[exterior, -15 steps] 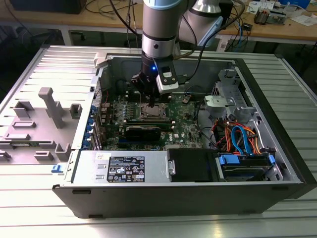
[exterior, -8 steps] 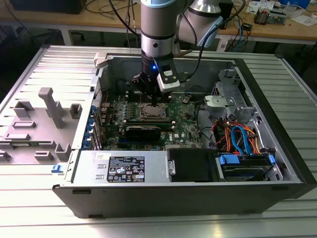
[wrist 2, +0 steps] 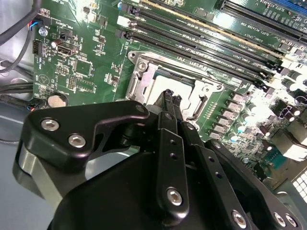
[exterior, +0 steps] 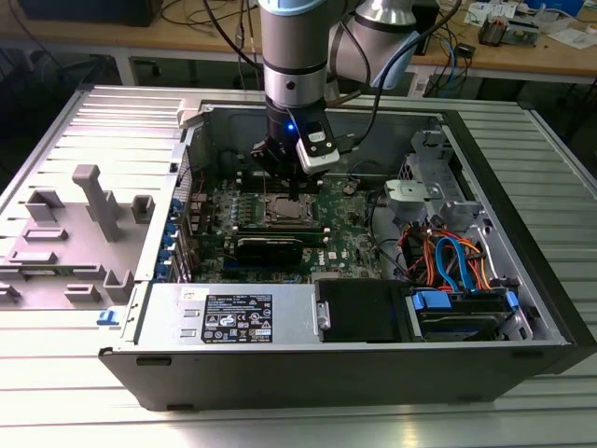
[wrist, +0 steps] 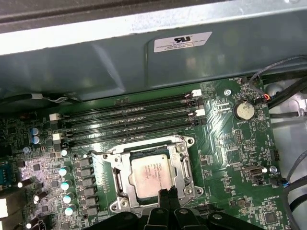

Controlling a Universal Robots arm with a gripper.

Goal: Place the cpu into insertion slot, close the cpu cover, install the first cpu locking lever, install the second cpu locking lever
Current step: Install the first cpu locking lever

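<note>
Lying flat in the insertion slot [wrist: 115, 206], the cpu [wrist: 150, 175] is seen with its dull metal top facing up. Being square, it has no long axis; its edges are lined up with the slot's rim and run parallel to the long black memory slots [wrist: 129, 122] just beside it on the green board [wrist: 225, 143]. The cpu cover [wrist: 181, 165] is laid down around the chip, which shows through the cover's square window. The fingers [wrist: 165, 194] are held just above the chip. They are pressed together, and nothing is seen between them in either wrist view. In the exterior view, the arm [exterior: 294, 56] is pointed straight down into the open computer case [exterior: 522, 233], which is set on the counter [exterior: 280, 420].
</note>
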